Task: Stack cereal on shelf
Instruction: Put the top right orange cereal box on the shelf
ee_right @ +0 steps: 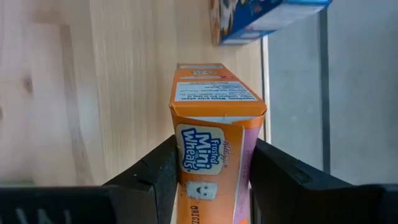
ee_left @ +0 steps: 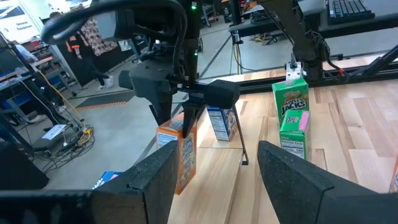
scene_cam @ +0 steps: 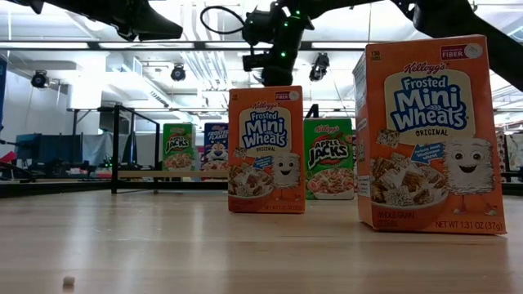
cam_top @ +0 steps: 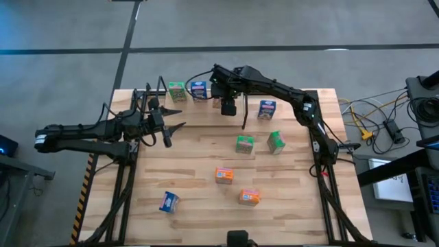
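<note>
My right gripper (cam_top: 226, 106) reaches to the table's far edge and is shut on an orange cereal box (ee_right: 214, 118), just right of the blue box (cam_top: 199, 89) and green box (cam_top: 176, 91) that stand on the light wood shelf strip (cam_top: 186, 101). The left wrist view shows this orange box (ee_left: 178, 152) upright under the gripper. My left gripper (cam_top: 175, 121) hovers open over the table's left part, touching nothing. Loose boxes stand on the table: blue (cam_top: 267, 108), two green (cam_top: 244, 144) (cam_top: 275, 141), two orange (cam_top: 224, 175) (cam_top: 249, 197), and blue (cam_top: 169, 201). My right gripper pinches the orange box between its two fingers (ee_right: 155, 177), one on each of two opposite faces near its upper end (ee_right: 214, 155). The fingers come from above, pointing down. The box stays upright; my left finger hides its bottom, so I cannot tell whether it rests on the wood.
A thin black wire bracket (ee_left: 242, 146) stands beside the blue box near the held one. Black arm-mount frames run along the left edge (cam_top: 127, 178) and right edge (cam_top: 322, 178). In the low view two orange boxes (scene_cam: 265, 151) (scene_cam: 429, 139) stand near the camera. Bare wood lies at the table's centre-left.
</note>
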`<state>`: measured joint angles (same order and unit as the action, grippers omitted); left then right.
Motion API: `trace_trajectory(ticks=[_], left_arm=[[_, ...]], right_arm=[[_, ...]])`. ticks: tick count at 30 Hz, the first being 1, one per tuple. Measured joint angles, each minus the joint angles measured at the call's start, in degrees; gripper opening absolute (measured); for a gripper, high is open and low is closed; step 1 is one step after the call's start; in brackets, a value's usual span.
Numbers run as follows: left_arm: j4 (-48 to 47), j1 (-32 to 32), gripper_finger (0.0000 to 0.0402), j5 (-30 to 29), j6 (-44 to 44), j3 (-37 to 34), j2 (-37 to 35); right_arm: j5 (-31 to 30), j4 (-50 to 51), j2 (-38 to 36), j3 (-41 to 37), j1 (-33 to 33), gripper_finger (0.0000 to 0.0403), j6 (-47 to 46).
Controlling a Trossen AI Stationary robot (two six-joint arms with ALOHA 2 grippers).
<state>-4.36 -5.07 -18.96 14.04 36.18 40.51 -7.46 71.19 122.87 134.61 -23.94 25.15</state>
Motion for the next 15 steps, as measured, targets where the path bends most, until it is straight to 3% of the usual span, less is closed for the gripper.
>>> trace_trajectory(ticks=[15], left_arm=[[0.02, 0.01, 0.0201, 0.02, 0.0, 0.0, 0.0]], right_arm=[[-0.02, -0.65, 0.0, 0.0, -0.07, 0.0241, -1.08]])
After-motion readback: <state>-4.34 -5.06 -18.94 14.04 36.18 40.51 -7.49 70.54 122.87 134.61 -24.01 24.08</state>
